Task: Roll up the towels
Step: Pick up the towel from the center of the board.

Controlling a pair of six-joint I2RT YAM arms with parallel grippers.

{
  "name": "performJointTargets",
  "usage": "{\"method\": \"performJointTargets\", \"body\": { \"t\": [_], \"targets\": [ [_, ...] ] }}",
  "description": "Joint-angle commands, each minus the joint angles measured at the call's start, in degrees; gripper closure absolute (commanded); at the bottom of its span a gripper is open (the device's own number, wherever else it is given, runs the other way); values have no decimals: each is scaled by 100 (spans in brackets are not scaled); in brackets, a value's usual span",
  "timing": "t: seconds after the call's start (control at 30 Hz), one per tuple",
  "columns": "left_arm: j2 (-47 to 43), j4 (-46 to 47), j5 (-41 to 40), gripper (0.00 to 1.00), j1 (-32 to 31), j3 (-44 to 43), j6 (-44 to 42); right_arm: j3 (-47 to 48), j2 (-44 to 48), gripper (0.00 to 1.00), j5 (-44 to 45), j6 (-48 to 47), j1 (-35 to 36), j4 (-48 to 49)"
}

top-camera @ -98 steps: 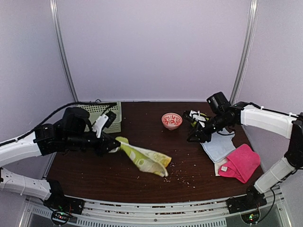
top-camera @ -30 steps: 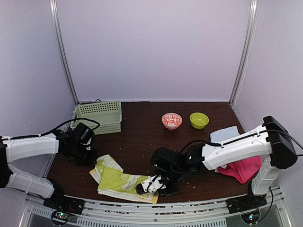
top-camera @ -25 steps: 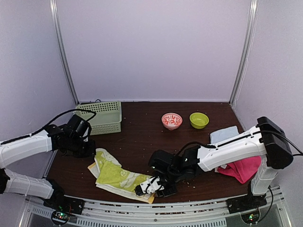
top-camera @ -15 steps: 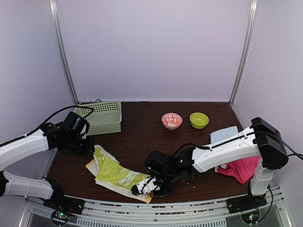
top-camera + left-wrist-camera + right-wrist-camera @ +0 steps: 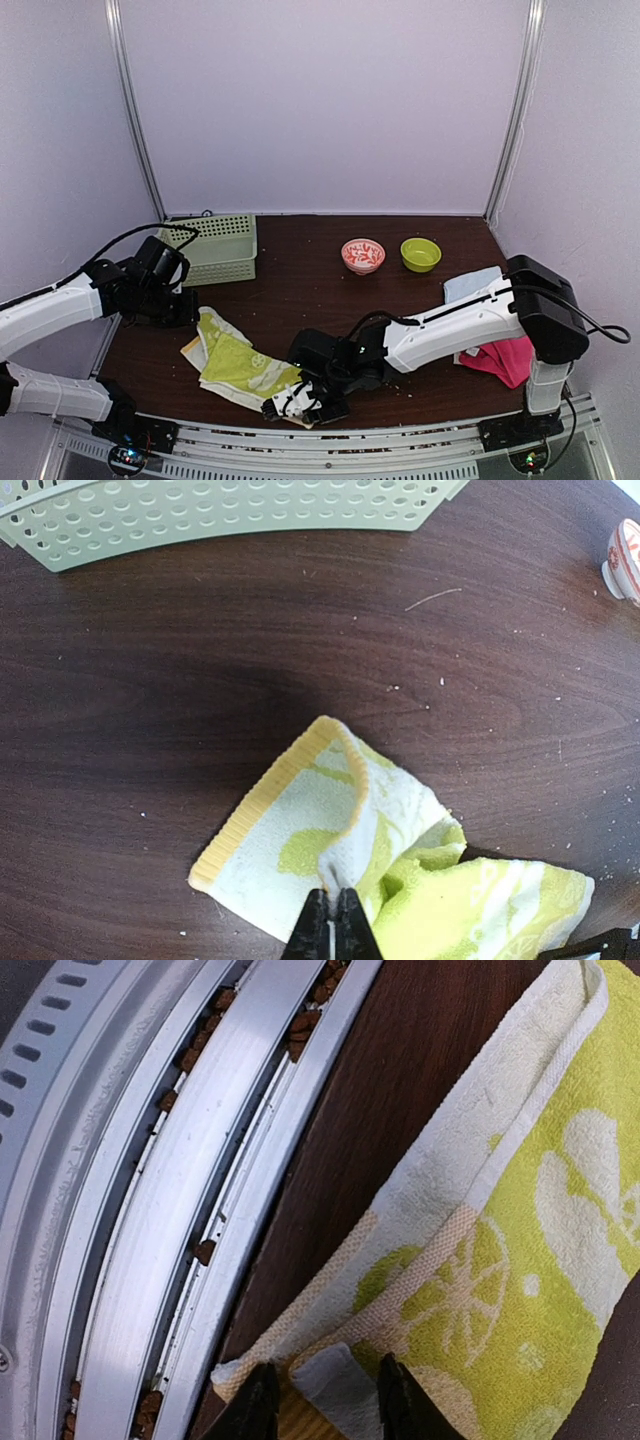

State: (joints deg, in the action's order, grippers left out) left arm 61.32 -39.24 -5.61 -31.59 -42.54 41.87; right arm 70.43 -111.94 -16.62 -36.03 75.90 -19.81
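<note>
Both claws meet the yellow towel (image 5: 240, 362), crumpled near the bench's (image 5: 300, 290) front edge, left of centre. There the left gripper (image 5: 330, 920) is pinched tight on a fold, while the right gripper (image 5: 328, 1388) stands partly open, fingers straddling the towel's front corner.
</note>
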Motion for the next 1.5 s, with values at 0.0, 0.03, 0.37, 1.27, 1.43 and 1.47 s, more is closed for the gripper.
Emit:
{"method": "performJointTargets", "body": {
  "t": [0.0, 0.03, 0.37, 1.27, 1.43, 1.47],
  "targets": [
    [-141, 4, -110, 100, 23, 52, -72, 113, -181, 70, 114, 29, 19, -146],
    [-143, 9, -121, 100, 24, 57, -67, 138, -186, 75, 97, 50, 14, -180],
    [-77, 90, -341, 100, 22, 5, -153, 656, 327, 100, -393, 427, -458, -729],
    [-1174, -1400, -1181, 100, 65, -2446, -43, 1554, 3466, 100, -1918, 1296, -5691, -1506],
    [-1916, -1182, -232, 100, 60, -1595, 367, 255, 4363, 100, -3125, 678, -5668, -2394],
    [-2095, -1272, -216, 100, 63, -1570, 466, 77, 4550, 100, -3214, 500, -5673, -2650]
  ]
}}
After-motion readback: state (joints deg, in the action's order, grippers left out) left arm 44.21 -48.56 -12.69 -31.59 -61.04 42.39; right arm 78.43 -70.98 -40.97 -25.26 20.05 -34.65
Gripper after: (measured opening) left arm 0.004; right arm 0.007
